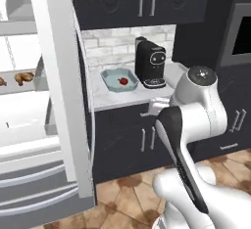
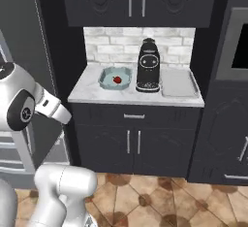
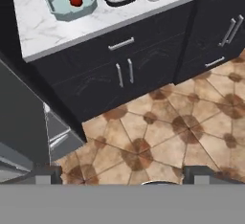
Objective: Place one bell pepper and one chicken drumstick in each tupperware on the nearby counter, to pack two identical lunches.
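your gripper (image 3: 119,175) hangs over the brown tiled floor (image 3: 162,132) in the hand view, well short of the cabinets. its two dark fingertips (image 3: 45,174) rise far apart at the bottom edge with nothing between them, so the jaws stand spread and empty.

beyond the floor you have the dark cabinets with silver handles (image 3: 123,72), and on top of them the counter (image 2: 92,91), white-grey veined marble.

on the counter's left part sits the teal tupperware (image 2: 115,78), octagonal and shallow. one bell pepper (image 2: 116,79) lies inside it, red, near the middle of the tray; the hand view shows the same pepper (image 3: 75,0) in the same tray (image 3: 60,2). you cannot see a drumstick in that tray.

just beside the teal tray, to its right, stands the black coffee machine (image 2: 148,66). right of the machine lies the grey tupperware (image 2: 178,83), rectangular, and its inside looks bare in the right base view.

in the left base view the open fridge door (image 1: 61,86) stands at the left of the counter. on a fridge shelf behind it lies a chicken drumstick (image 1: 23,78), golden-brown, with part of another brown piece (image 1: 2,81) at the picture's left edge; you cannot tell what that piece is.

behind the counter runs a pale brick backsplash (image 2: 111,44).
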Controlling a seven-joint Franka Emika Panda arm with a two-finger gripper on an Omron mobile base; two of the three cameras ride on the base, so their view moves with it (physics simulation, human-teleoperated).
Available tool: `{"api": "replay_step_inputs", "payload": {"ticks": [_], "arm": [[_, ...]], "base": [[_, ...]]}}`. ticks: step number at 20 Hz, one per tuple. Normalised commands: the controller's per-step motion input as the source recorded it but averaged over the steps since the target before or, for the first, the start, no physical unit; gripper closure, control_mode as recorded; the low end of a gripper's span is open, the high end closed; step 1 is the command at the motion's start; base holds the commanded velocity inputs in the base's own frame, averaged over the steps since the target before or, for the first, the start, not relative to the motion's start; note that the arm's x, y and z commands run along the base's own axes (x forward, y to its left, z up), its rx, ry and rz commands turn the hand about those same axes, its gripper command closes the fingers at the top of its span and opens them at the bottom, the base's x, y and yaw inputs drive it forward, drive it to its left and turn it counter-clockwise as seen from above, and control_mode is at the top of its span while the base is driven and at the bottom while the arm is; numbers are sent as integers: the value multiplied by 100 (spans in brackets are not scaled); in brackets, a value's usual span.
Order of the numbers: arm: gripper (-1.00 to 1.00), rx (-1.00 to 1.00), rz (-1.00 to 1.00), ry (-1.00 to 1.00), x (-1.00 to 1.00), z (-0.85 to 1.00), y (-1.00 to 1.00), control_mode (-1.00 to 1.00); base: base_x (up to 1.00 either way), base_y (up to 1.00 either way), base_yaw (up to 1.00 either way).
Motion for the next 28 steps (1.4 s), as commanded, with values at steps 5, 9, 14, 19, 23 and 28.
{"api": "replay_step_inputs", "payload": {"ticks": [5, 9, 14, 19, 23, 28], "arm": [[-100, 0, 0, 0, 0, 0, 0, 100], [-100, 0, 0, 0, 0, 0, 0, 100], [-100, 0, 0, 0, 0, 0, 0, 100], [-100, 0, 0, 0, 0, 0, 0, 100], [-100, 0, 0, 0, 0, 0, 0, 100], [-100, 0, 0, 0, 0, 0, 0, 100]], "base": [[-100, 99, -2], [-100, 100, 0], [-21, 100, 11], [63, 60, 30], [77, 0, 19], [100, -5, 5]]}}
